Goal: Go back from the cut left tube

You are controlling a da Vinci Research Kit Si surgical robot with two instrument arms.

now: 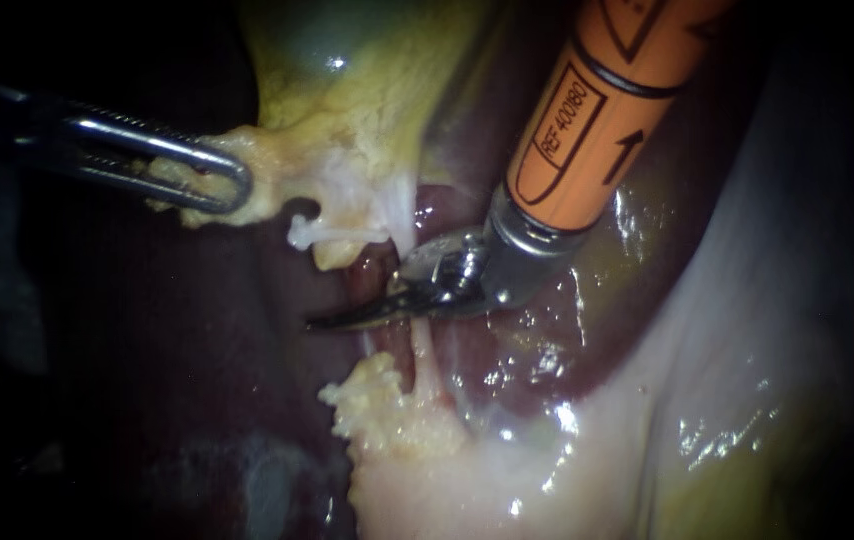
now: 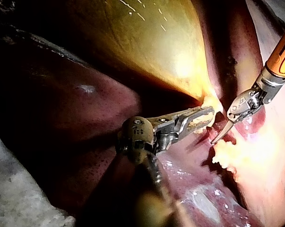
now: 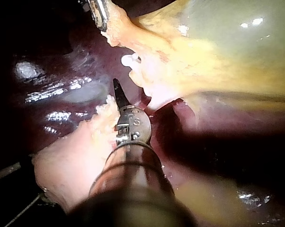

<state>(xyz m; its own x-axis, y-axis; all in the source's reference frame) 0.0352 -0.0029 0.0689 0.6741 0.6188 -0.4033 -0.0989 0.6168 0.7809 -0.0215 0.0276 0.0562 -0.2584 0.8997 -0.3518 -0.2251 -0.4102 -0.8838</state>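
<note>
"How many instruments were there?"

"Two. The left instrument (image 1: 232,190) came in at the upper left of the frame, and the right instrument (image 1: 332,320) came in from the upper right."

"And organs?"

"One gallbladder (image 1: 347,60) at the top centre, and one liver (image 1: 507,340) spread behind everything else."

"Any tubes?"

"I counted one white stump (image 1: 322,232) just left of centre, and one pale strand (image 1: 425,360) a little below centre."

"Anything more?"

"One crumbly yellow lump (image 1: 377,408) at the bottom centre."
</note>
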